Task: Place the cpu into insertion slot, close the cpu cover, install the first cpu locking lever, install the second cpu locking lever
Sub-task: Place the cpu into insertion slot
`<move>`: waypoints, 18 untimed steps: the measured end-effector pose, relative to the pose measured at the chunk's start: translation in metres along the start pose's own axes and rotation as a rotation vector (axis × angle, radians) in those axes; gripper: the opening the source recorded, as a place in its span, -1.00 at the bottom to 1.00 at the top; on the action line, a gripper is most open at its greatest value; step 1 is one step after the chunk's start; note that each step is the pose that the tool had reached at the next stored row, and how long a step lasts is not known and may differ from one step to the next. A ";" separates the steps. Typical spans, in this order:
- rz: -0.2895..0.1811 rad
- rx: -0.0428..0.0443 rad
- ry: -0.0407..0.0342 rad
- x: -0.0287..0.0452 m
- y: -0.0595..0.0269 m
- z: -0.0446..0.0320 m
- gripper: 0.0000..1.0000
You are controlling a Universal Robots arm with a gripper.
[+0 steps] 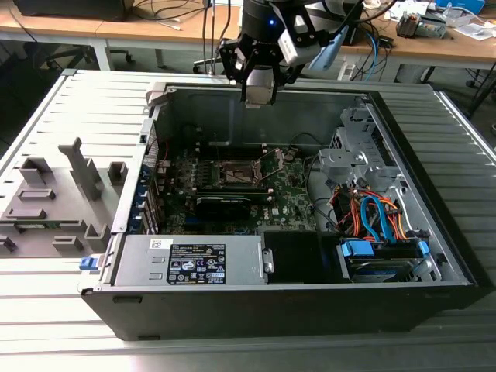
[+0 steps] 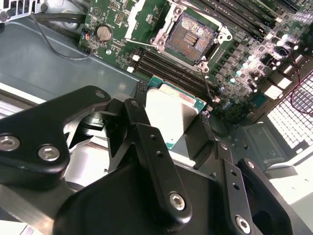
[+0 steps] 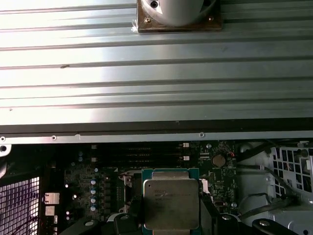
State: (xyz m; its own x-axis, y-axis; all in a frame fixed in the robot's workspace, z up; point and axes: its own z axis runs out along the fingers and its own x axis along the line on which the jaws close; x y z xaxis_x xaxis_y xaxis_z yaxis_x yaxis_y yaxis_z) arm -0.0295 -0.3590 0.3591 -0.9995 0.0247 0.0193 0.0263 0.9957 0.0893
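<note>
Fig. One cpu [image 3: 171,203], a flat square chip with a pale silvery lid and green edge. I have it clamped in the black gripper [image 1: 259,91], raised well apart from the one bare, dark-centred insertion slot [image 2: 190,36]. Around the slot are the green motherboard [image 2: 234,63], one open black computer case [image 1: 310,306] and a ribbed silvery table [image 1: 62,341]. Wooden desks [image 1: 170,31] stand beyond.

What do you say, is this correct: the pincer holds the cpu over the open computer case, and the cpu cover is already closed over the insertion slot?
Not quite. The cpu cover is open, swung up beside the insertion slot, whose dark centre lies bare; the second wrist view shows this. The rest stands: the pincer holds the cpu over the open computer case.
</note>
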 end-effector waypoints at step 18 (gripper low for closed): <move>0.000 0.0000 0.0000 0.0002 -0.0007 0.0041 0.09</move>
State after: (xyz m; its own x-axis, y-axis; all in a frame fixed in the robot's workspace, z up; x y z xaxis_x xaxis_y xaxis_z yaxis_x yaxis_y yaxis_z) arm -0.0298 -0.3593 0.3550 -0.9995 0.0248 0.0193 0.0264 0.9957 0.0893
